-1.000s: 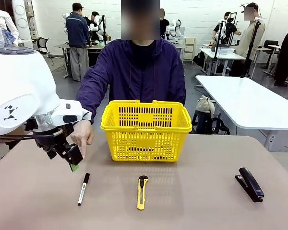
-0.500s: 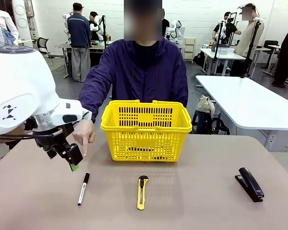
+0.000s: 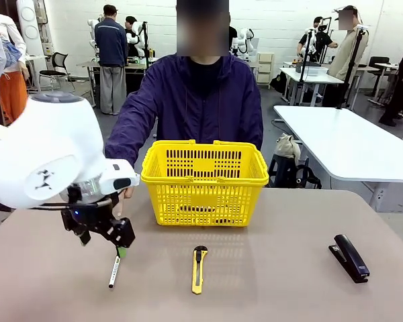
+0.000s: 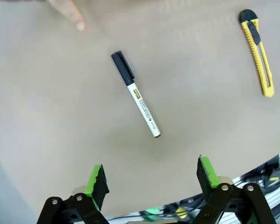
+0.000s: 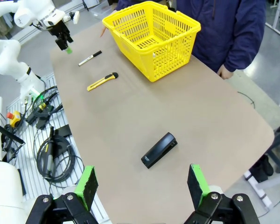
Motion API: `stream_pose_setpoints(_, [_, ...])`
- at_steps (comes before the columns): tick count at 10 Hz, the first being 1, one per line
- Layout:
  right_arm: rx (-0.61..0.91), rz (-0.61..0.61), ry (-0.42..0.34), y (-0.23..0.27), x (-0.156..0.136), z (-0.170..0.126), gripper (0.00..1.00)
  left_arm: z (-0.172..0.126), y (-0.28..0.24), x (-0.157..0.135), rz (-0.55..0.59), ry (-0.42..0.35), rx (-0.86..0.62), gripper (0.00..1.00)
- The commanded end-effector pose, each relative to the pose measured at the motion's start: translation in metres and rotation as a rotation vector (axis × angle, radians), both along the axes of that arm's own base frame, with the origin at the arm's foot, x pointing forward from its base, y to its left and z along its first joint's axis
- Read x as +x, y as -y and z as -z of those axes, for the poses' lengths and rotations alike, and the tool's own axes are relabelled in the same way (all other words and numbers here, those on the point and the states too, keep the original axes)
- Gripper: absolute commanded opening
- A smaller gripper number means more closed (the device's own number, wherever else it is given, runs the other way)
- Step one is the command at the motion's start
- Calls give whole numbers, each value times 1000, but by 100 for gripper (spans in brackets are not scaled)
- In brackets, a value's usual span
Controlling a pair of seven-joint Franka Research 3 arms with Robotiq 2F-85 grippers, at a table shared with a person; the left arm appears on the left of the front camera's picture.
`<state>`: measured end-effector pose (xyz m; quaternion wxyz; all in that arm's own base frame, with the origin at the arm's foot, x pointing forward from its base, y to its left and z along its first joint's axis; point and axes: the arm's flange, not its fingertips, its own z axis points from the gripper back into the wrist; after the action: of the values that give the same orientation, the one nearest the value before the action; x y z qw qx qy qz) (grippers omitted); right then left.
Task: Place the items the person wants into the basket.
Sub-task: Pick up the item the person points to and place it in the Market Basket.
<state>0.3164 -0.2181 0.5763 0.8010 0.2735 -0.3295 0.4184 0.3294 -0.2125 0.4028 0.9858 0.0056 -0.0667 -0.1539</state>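
Observation:
A white marker with a black cap (image 3: 113,269) (image 4: 136,95) lies on the table left of the yellow basket (image 3: 205,181) (image 5: 154,37). My left gripper (image 3: 121,245) (image 4: 151,172) hangs open well above the table near the marker, with nothing between its fingers. The person sits behind the basket. One hand (image 3: 125,194) rests at the basket's left corner, its fingertip (image 4: 75,19) showing beyond the marker. My right gripper (image 5: 142,184) is open and empty, high over the table's right end.
A yellow-and-black utility knife (image 3: 199,269) (image 4: 257,58) lies in front of the basket. A black stapler (image 3: 349,257) (image 5: 159,149) sits at the right. The person's other hand (image 5: 225,73) rests at the far table edge.
My left arm has swung right and down, from beside the person's pointing hand to over the marker. The hand is now partly hidden behind the arm.

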Motion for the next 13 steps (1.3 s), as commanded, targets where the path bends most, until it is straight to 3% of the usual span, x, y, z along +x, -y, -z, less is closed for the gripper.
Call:
stream_pose_setpoints(1, [26, -7, 21, 0, 1, 1, 100, 36, -2, -12, -77, 6, -62, 100])
stream_pose_setpoints(3, [26, -7, 21, 0, 1, 1, 100, 59, -4, -7, -139, -5, -106, 100])
stream_pose_setpoints(7, [26, -7, 21, 0, 1, 1, 100, 97, -12, 12, -214, -105, -82, 100])
stream_pose_setpoints(13, [26, -7, 21, 0, 1, 1, 100, 103, -14, 24, -248, -105, -46, 100])
